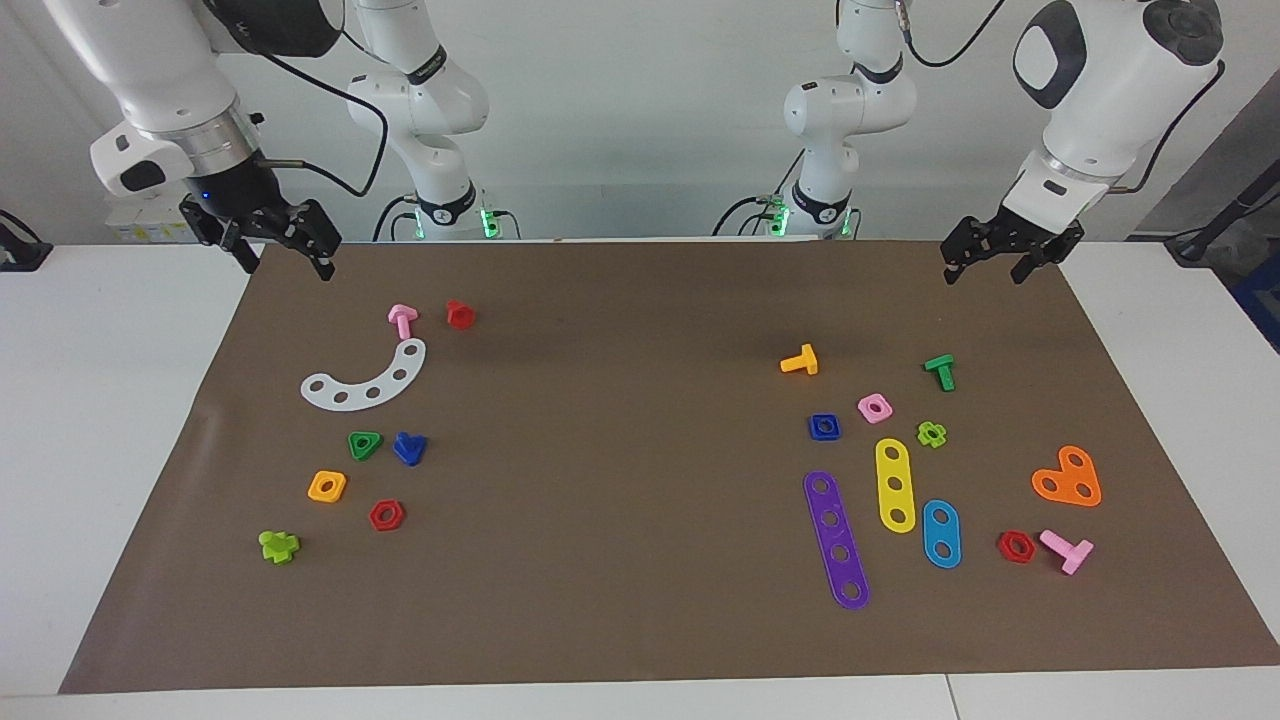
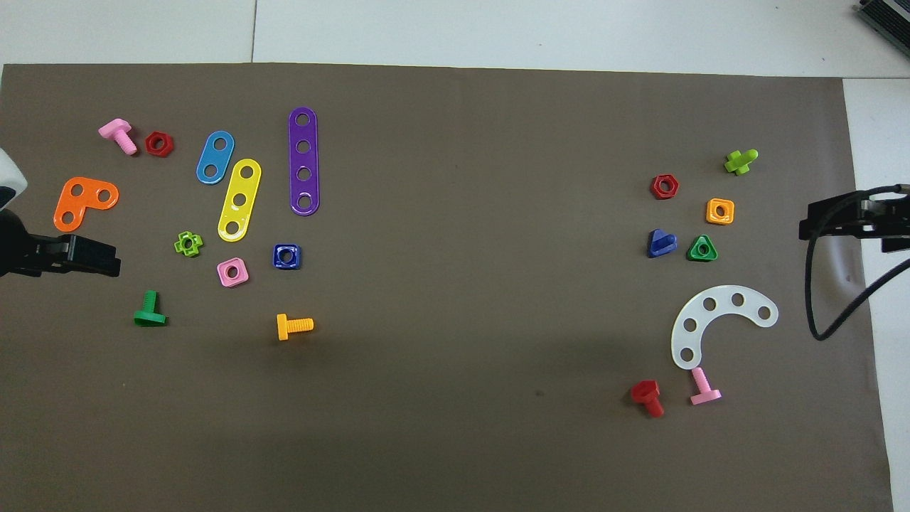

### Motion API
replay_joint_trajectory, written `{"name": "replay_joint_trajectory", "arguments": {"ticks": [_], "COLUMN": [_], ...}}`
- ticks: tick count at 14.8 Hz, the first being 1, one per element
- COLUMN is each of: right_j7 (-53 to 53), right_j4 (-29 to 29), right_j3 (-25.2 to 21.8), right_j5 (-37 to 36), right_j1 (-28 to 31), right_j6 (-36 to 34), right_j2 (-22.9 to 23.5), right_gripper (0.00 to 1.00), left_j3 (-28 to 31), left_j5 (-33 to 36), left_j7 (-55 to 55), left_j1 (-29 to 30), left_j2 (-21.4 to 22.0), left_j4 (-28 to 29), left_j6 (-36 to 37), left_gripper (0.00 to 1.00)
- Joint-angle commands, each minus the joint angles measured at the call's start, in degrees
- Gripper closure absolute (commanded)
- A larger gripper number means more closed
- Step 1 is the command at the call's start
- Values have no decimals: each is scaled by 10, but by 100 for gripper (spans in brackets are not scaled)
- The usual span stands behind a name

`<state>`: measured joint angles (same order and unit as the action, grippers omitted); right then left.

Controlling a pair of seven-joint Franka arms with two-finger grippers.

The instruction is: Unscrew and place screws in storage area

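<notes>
Right gripper (image 1: 285,245): up in the air over the brown mat (image 1: 640,640), about midway along the right arm's end; fingers spread, holding nothing; the arm waits.
Left gripper (image 1: 1010,255): up over the mat, about midway along the left arm's end; fingers spread, holding nothing.
Red bolt (image 1: 460,314) and pink bolt (image 1: 402,320): lying near each other, nearest the robots at the right arm's end.
White curved strip (image 1: 366,380): just farther out, one end beside the pink bolt.
Blue screw (image 1: 410,447): loose on the mat, farther from the robots than the white strip, just beside the green triangular nut (image 1: 365,444), apart from both grippers.
Orange square nut (image 1: 327,486), red hex nut (image 1: 386,515), lime piece (image 1: 279,545): farther out again, each lying apart.
Left arm's end: orange bolt (image 1: 800,361) and green bolt (image 1: 940,371) nearest; the blue square nut (image 1: 824,427) next; the purple strip (image 1: 837,540) farthest.
</notes>
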<state>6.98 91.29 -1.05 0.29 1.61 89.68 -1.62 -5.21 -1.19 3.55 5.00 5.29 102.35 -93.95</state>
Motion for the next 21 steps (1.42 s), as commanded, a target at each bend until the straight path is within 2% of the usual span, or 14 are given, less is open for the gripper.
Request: {"name": "replay_joint_trajectory", "arguments": {"ticks": [1,9,12,13,16,19,21], "right_j7": [-2,1,-1,-1,-2,-16,-18], "right_j4": [13,36,34,31,26,26,24], "right_j3": [4,-2,-60,-63,-57,-26,-25], "right_j5": [-3,0,-1,-2,-4,-6,-9], "right_j1": [3,-6,-57,-60,-50,-26,-31], "right_j6": [-9,-14,-13,-13,-14,-17,-17], "right_j2": [-12,-29,-26,-23,-20,-20,-20], "right_gripper": [0,0,0,0,0,0,0], "left_j3": [0,0,0,0,0,0,0], "left_j5": [-7,-7,-7,-7,-7,-7,-7], "left_j7": [1,1,1,1,1,1,1], "left_j1": [3,3,3,3,3,3,3], "left_j2": [18,17,17,18,17,17,18], "left_j4": [21,21,21,21,21,21,21], "left_j6": [-11,-11,-11,-11,-11,-11,-11], "left_gripper": [0,0,0,0,0,0,0]}}
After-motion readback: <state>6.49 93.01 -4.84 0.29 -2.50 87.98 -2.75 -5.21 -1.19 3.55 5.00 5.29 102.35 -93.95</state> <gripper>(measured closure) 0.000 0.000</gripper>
